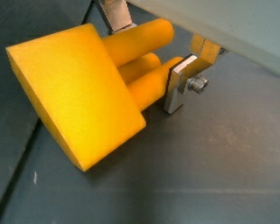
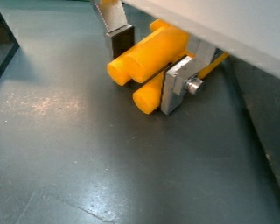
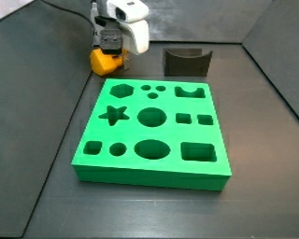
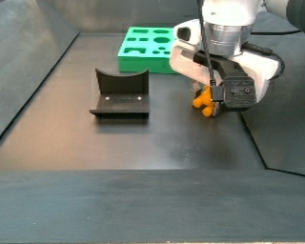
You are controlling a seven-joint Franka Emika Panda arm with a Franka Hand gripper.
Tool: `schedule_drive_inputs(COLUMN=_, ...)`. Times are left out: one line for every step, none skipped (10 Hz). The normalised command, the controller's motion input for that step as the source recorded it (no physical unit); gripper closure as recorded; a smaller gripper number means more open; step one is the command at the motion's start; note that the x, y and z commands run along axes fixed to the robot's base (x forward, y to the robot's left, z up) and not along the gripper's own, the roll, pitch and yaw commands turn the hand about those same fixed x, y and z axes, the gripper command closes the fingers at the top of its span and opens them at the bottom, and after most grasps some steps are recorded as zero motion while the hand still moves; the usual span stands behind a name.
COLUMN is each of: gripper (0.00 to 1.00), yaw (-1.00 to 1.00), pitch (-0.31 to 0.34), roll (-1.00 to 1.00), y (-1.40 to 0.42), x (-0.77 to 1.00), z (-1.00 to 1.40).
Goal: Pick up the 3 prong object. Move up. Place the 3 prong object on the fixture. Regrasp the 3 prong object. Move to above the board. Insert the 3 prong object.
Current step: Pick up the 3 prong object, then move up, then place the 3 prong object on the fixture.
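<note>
Here the pincer [image 2: 150,61] grips the 3 prong object [image 1: 90,87]; fixture [image 3: 186,62] and board [image 3: 152,131] stand clear.

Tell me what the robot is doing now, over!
Gripper down at the floor, fingers either side of the 3 prong object; grip confirmed. Fixture empty, board holes free. Nothing in the way.
</note>
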Motion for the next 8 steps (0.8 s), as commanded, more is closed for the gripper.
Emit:
schedule_drive_inputs(gripper=1.0, yaw=0.0, pitch=0.0, roll=0.0, y=0.0, x=0.0, z=0.0)
schedule_drive_inputs(gripper=1.0, yaw=0.0, pitch=0.0, roll=0.0, y=0.0, x=0.0, z=0.83)
schedule_drive_inputs(gripper=1.0, yaw=-0.02, pitch=0.019, roll=-0.01, y=-0.03, x=0.01, z=0.78)
schedule_drive_inputs(gripper=1.0, yaw=-0.02, pitch=0.054, roll=-0.01, y=-0.02, x=0.01, z=0.68)
schedule_drive_inputs(gripper=1.0, yaw=-0.01, pitch=0.08, roll=-0.01, y=-0.01, x=0.01, z=0.51)
schedule_drive_inputs(gripper=1.0, yaw=-0.01, pitch=0.075, roll=0.0, y=-0.01, x=0.0, z=0.38)
schedule_drive_inputs(gripper=1.0, yaw=-0.02, pitch=0.055, roll=0.0, y=0.0, x=-0.01, z=0.19)
schedule_drive_inputs(gripper=1.0, yaw=0.0, pitch=0.0, roll=0.0, y=0.0, x=0.0, z=1.0)
